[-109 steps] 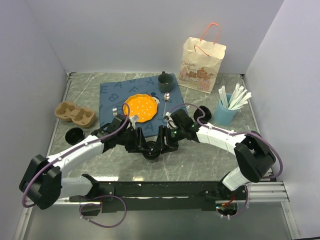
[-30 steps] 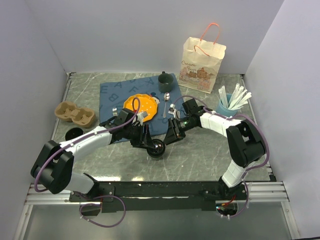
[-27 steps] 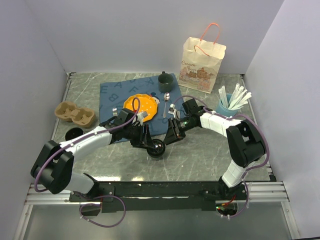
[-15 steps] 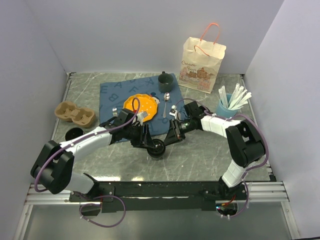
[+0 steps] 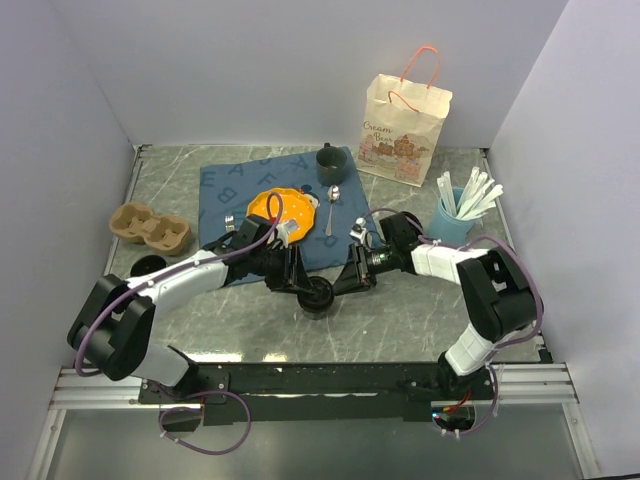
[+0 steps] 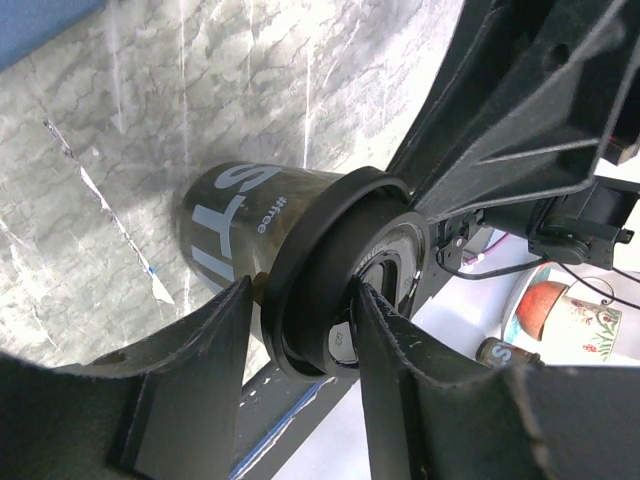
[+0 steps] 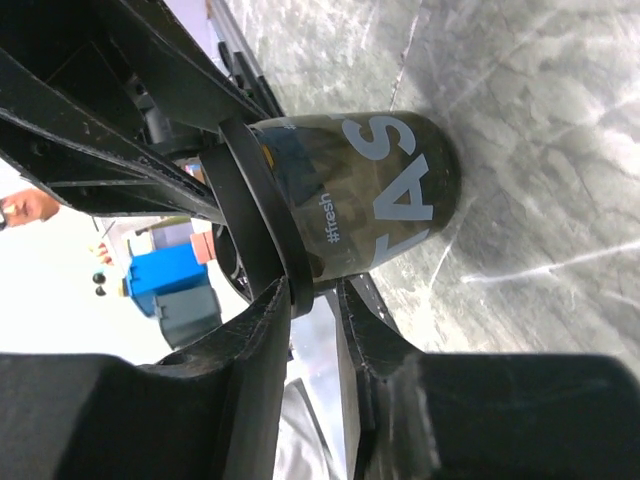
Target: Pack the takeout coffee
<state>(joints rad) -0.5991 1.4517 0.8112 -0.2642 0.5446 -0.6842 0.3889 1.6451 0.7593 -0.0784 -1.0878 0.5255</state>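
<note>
Coffee cup [image 5: 318, 297], dark with a black lid [image 6: 330, 285], stands mid-tabletop [image 5: 400, 325], just off the blue mat [image 5: 235, 190]. Far left sit a cardboard carrier [image 5: 150, 228] and a spare black cap [image 5: 148, 269]. The left claw [image 5: 298, 282] is part open at the rim of the cup's lid; an orange plate [image 5: 285, 215] lies just behind it. The right claw [image 5: 346, 284], jaws narrow, pinches the lid's rim from the opposite side. Further right and back: a spoon [image 5: 333, 205], dark mug [image 5: 329, 160], paper bag [image 5: 405, 125], and blue tub of stirrers [image 5: 452, 222].
</note>
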